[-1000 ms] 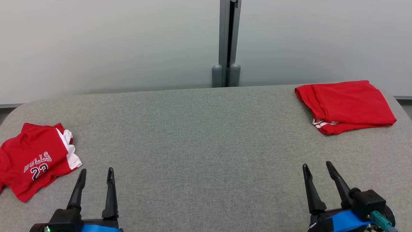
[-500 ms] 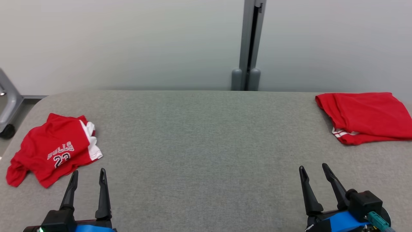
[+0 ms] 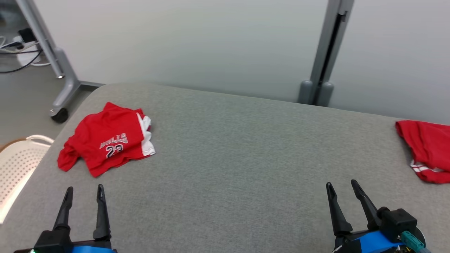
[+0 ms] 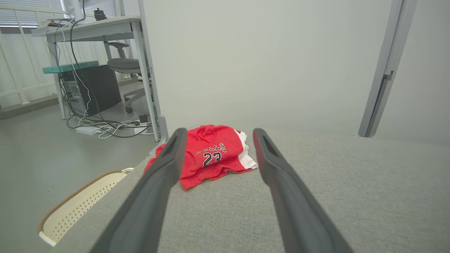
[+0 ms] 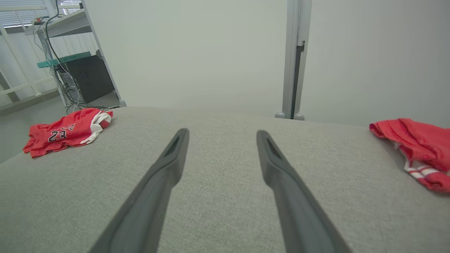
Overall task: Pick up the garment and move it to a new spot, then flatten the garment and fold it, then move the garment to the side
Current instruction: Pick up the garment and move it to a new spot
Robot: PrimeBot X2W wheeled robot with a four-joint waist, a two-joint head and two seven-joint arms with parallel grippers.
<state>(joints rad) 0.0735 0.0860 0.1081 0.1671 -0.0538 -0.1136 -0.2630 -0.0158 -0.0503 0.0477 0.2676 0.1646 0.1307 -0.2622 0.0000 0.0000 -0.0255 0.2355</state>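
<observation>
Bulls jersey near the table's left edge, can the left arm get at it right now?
Probably yes. The Bulls jersey lies just ahead of the open left gripper, with only bare grey table between them, and the left wrist view looks straight at it.

A grey, cloth-covered table (image 3: 228, 147) with rounded corners carries two red pieces, well apart. Near its far left corner, close to the left edge, lies a rumpled jersey (image 3: 105, 140). It is red with a white side panel, with "BULLS 23" facing up and one sleeve bunched toward the edge. On the right side lies a folded garment (image 3: 427, 147), also red, with white stripes at its near hem. It lies fairly flat, and the head view's border cuts off part of it.
</observation>
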